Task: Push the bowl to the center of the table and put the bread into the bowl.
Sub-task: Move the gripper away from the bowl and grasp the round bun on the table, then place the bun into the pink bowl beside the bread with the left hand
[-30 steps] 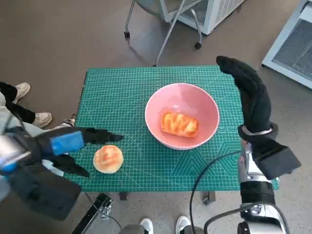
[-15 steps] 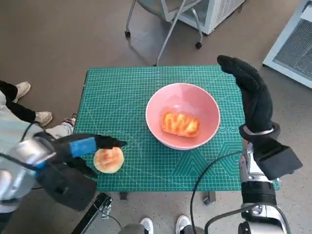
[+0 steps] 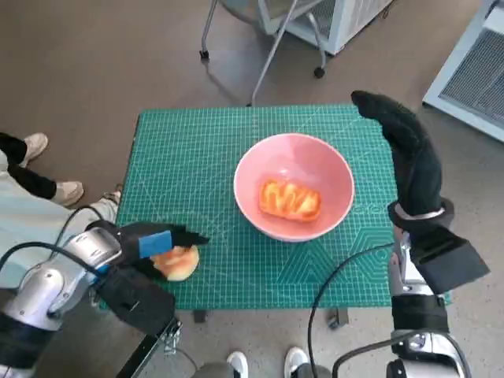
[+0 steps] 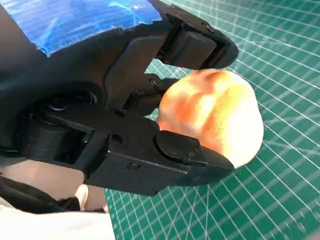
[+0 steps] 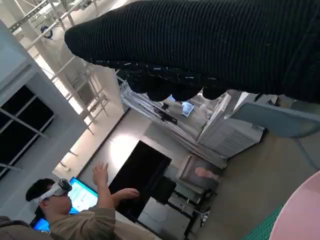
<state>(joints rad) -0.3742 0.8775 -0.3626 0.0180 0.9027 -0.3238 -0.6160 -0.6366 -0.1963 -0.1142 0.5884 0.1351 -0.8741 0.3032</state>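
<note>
Near edge: left hand closes its fingers around the round bread, a soft, light, easily crushed bun best held gently across its sides. Centre: pink bowl holding another pastry. Beyond: right hand raised, extended, empty.

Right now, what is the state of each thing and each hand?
Bowl: upright on the mat, holds one bread.
Bread in bowl: lying inside.
Round bread: on the mat, between the left hand's fingers.
Left hand: around the round bread.
Right hand: raised, holds nothing.
</note>
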